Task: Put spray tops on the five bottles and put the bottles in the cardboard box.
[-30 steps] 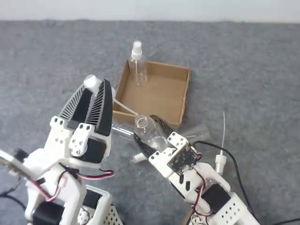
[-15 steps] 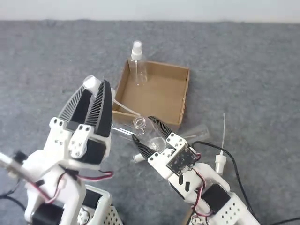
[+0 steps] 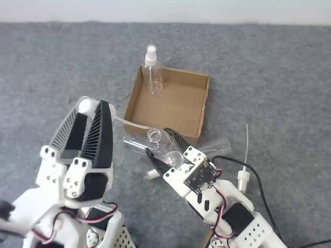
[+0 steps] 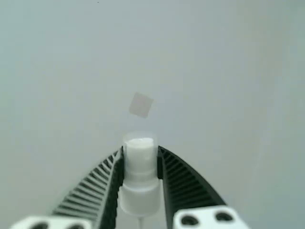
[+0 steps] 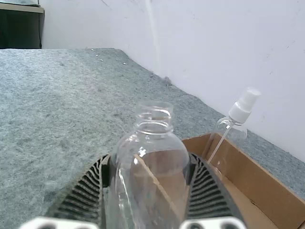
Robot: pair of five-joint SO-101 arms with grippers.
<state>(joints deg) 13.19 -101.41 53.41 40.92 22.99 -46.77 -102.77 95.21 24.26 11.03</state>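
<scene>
**Stock by position, left to right: task at an early stage**

1. Left gripper [image 3: 93,106], raised at near left. Its black ribbed fingers pinch a white plastic spray top [image 4: 140,164] by the head. The top's thin dip tube trails right toward the open bottle's neck. Not fitted.
2. Clear plastic bottle, uncapped [image 3: 133,141], lying on the grey carpeted surface [image 3: 279,77] between the two grippers. No top on it, not boxed.
3. Right gripper [image 3: 158,141], near centre, just in front of the box's near wall. Its jaws are clamped round the body of a clear plastic bottle with an open neck [image 5: 152,162], held upright. It appears to be the next bottle to take a top.
4. Shallow square brown cardboard box [image 3: 178,108], centre far. It holds one item.
5. Clear bottle with white spray top fitted [image 3: 153,77], standing in the box's far left corner. This is the one unit judged complete.
6. Second clear uncapped bottle [image 3: 218,145], lying just off the box's near right corner.
7. Loose white spray top with long tube [image 3: 243,179], on the carpet at near right.

**Balance:** one bottle done and three counted outstanding. A fifth bottle cannot be made out.
</scene>
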